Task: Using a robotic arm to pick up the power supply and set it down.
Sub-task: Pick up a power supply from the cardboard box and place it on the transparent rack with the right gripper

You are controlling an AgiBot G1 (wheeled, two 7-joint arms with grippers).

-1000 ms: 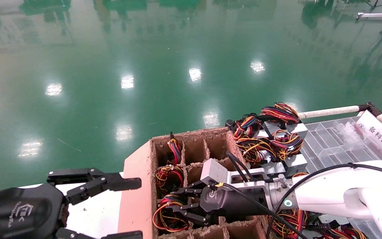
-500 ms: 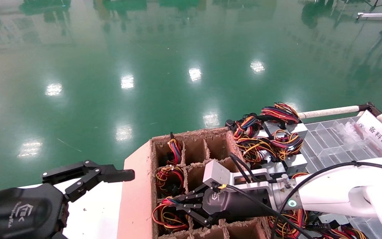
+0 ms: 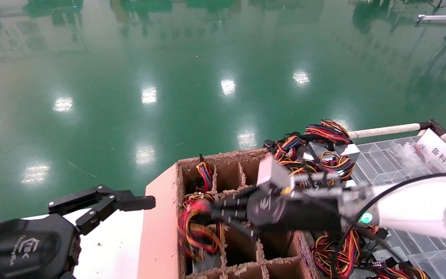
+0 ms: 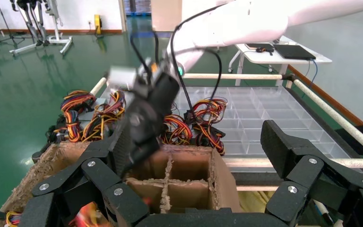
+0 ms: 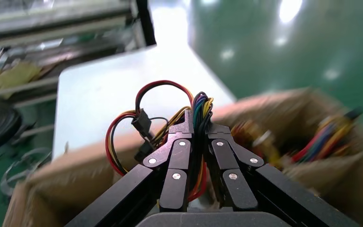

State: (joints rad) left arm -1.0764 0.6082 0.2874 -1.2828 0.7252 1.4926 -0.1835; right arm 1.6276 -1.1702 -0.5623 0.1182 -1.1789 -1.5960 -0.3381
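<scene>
Metal-cased and likely heavy, the power supply [image 3: 203, 263] is still mostly inside a near-left cell of the cardboard divider box [image 3: 161, 217], held only by its soft wire bundle [image 5: 196, 113] pinched in the right end effector [image 3: 217, 213]; slippage seems likely. Left end effector [image 3: 130, 240] waits wide over the table [image 3: 110, 248], which offers open room

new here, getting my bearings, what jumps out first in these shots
The right end effector, shut on a bright wire bundle, lifts the power supply from the cardboard box. More wired supplies pile on the clear tray behind; the left end effector waits open nearby.
</scene>
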